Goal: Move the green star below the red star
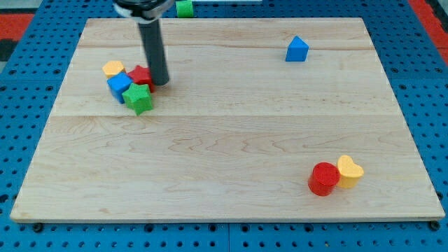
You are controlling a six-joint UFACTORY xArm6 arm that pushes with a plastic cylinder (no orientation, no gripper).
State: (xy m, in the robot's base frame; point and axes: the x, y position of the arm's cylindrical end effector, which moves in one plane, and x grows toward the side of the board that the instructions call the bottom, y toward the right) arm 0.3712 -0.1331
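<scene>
My tip [159, 82] just up-right of green star [138, 99]

Bright, even overhead light on pale wooden board [224, 133]. Soft short shadows fall toward 6 o'clock under red cylinder block [323, 178]. Faint sheen on dark rod [152, 49]. Slight softness overall, perhaps low resolution. No evident edge distortion.

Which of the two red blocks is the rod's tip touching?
The red star in the cluster at the view's upper left; my tip sits against its right side. The red cylinder lies far off at lower right.
</scene>
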